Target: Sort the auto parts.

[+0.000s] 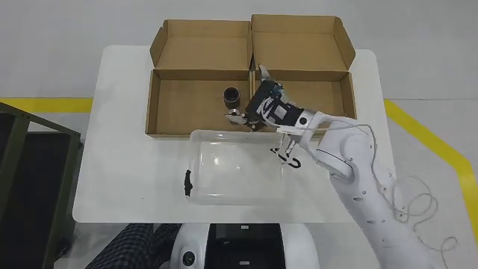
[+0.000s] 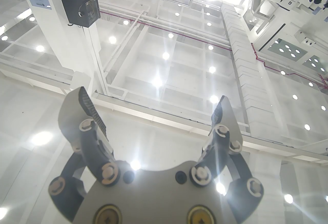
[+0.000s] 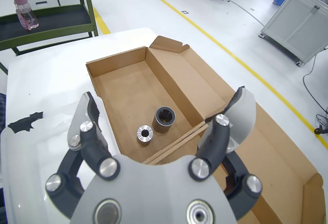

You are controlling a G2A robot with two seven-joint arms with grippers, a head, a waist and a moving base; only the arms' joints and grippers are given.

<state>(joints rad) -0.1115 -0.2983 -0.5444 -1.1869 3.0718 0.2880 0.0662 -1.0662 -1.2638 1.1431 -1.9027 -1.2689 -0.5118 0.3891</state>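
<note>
Two open cardboard boxes stand side by side at the back of the table, the left box [image 1: 175, 108] and the right box [image 1: 332, 93]. In the left box [image 3: 123, 86] a dark ring-shaped bushing [image 3: 165, 119] [image 1: 231, 94] stands upright, with a smaller silver cylinder [image 3: 144, 134] [image 1: 234, 113] beside it. My right gripper [image 3: 166, 102] [image 1: 249, 96] hangs open above that end of the left box, over both parts, with nothing between its fingers. My left gripper [image 2: 152, 95] is open, holds nothing and points up at the ceiling.
A clear plastic bin [image 1: 224, 187] sits in front of the boxes, with a scrap of black tape [image 1: 187, 183] [image 3: 23, 124] on its left edge. A green shelf cart [image 3: 51, 17] with a pink bottle [image 3: 25, 13] stands off the table's left side.
</note>
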